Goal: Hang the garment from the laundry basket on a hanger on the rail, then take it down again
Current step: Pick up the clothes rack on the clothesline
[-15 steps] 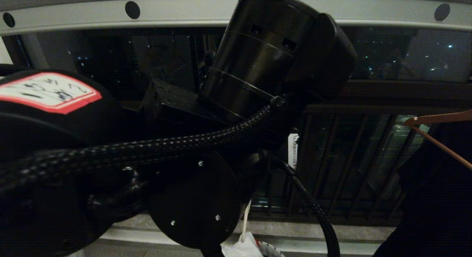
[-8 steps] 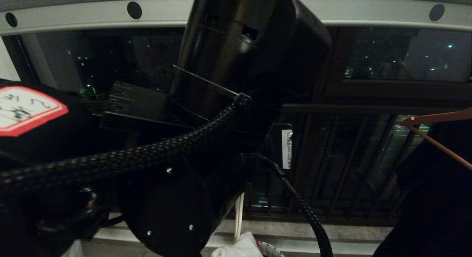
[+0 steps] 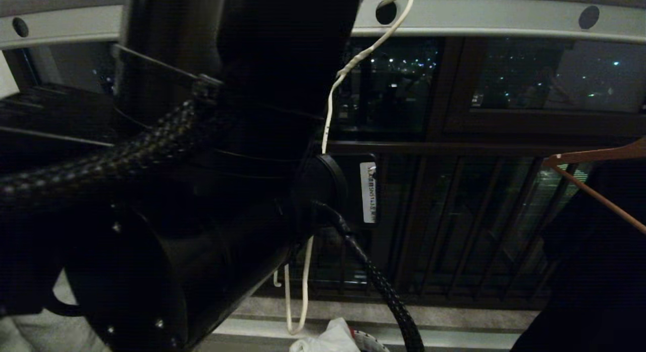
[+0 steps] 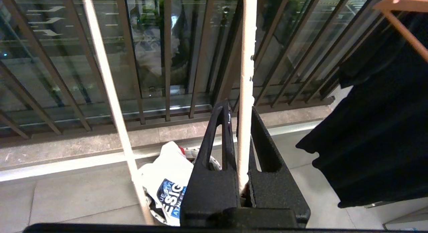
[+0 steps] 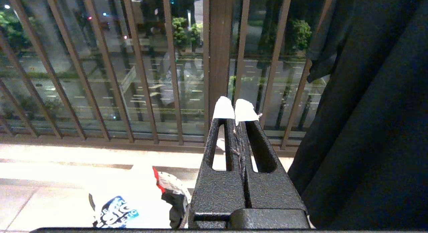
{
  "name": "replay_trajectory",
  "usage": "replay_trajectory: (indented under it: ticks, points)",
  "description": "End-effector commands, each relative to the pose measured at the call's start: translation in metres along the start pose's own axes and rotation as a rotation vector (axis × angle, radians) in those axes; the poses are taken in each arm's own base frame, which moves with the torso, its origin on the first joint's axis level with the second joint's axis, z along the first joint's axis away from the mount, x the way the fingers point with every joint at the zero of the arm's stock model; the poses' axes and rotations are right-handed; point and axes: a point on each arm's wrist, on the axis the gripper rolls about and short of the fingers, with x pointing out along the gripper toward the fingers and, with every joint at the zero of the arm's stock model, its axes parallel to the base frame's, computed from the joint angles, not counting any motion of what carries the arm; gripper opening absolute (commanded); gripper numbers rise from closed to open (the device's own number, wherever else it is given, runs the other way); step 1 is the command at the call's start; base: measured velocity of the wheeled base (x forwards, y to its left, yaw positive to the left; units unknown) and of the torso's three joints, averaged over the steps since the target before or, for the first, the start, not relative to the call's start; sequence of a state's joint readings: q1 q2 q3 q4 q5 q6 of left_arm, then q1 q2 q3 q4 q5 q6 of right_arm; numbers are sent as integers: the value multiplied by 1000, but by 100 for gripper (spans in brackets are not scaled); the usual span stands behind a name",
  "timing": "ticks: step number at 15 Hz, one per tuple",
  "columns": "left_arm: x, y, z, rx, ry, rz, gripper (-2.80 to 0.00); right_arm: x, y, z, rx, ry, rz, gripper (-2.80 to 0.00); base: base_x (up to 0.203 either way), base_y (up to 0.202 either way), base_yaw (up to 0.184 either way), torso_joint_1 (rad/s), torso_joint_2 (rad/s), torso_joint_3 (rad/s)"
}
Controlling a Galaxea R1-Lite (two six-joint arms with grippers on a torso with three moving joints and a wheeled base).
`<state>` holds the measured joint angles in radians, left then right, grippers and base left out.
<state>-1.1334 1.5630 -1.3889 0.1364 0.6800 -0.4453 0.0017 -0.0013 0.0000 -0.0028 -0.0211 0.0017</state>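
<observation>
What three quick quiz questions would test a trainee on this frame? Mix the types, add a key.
1. True or false: the left gripper is shut on the hanger.
2. Where is the T-shirt? A) on the hanger B) down in the laundry basket C) in the right gripper
3. Fill in: the hanger's hook sits at a hole in the ____.

Key: 1 true. 2 B. 3 rail.
</observation>
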Motion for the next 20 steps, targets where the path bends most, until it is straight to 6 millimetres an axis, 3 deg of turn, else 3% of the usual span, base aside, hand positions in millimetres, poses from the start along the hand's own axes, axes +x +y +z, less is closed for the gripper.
replay_trajectory:
  ticks: [1,9,16,20]
  points:
    - [-7,3,4,-13,-13,-5,-280,0,0,0,0,1,1,-280,0,0,0,0,0,0]
    - [-5,-4,-14,27,57,-69,-280,0,0,0,0,1,0,-280,0,0,0,0,0,0]
    - [-6,-3,-15,-1,-22,-130,-280,0,0,0,0,1,1,-280,0,0,0,0,0,0]
    - [-23,9,-5,-22,-45,-155,-280,0,0,0,0,1,-1,-280,0,0,0,0,0,0]
